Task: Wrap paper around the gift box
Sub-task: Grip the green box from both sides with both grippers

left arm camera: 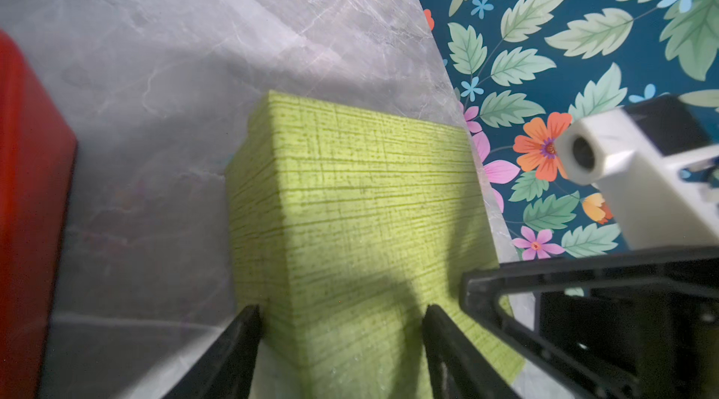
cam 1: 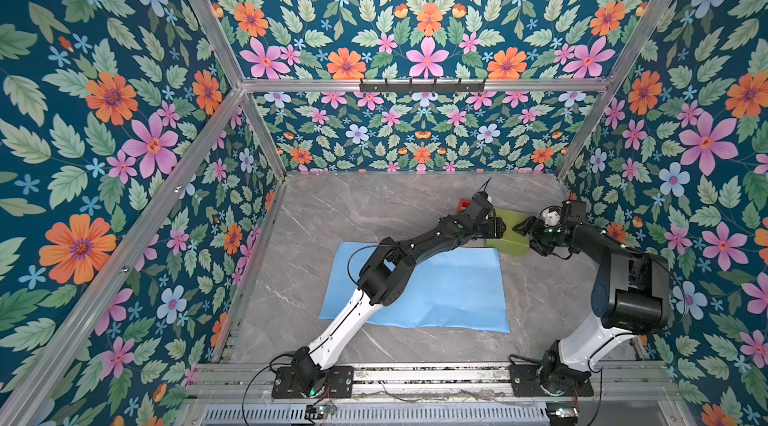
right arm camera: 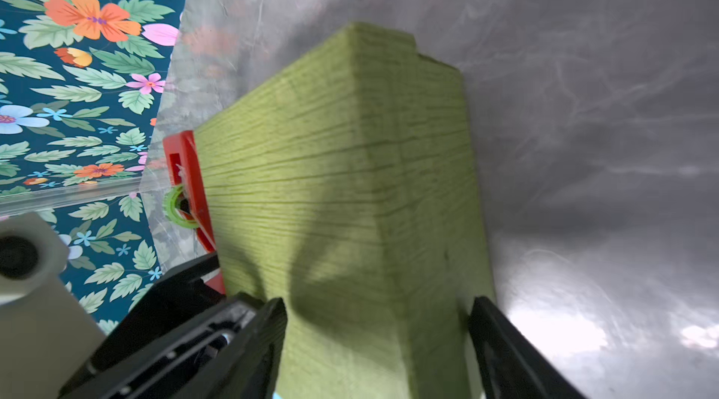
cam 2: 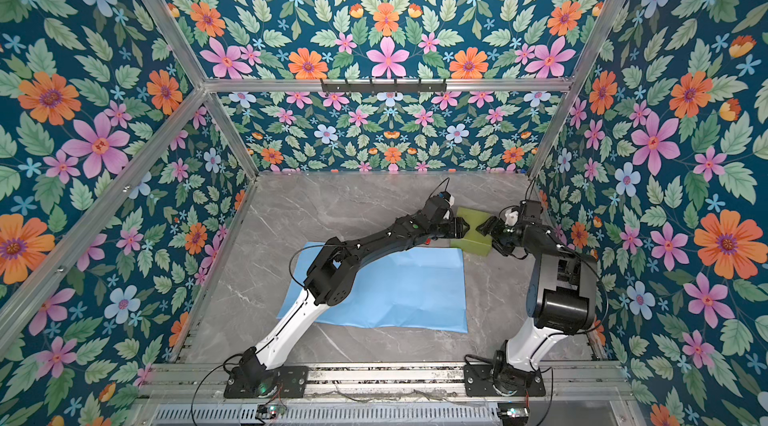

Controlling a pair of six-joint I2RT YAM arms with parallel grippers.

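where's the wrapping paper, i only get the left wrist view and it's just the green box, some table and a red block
observer: the blue paper lies flat on the marble table, on the robot's side; the gift box sits at its far right corner, mostly off the sheet.
operator: what's the red block then
observer: a red tape dispenser holding a green roll, right beside the box.
operator: and the right gripper
observer: the right gripper straddles the box's opposite end, with a gap showing beside one finger.

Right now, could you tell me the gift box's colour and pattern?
The gift box is yellow-green with fine crosshatched lines, clearest in the left wrist view.
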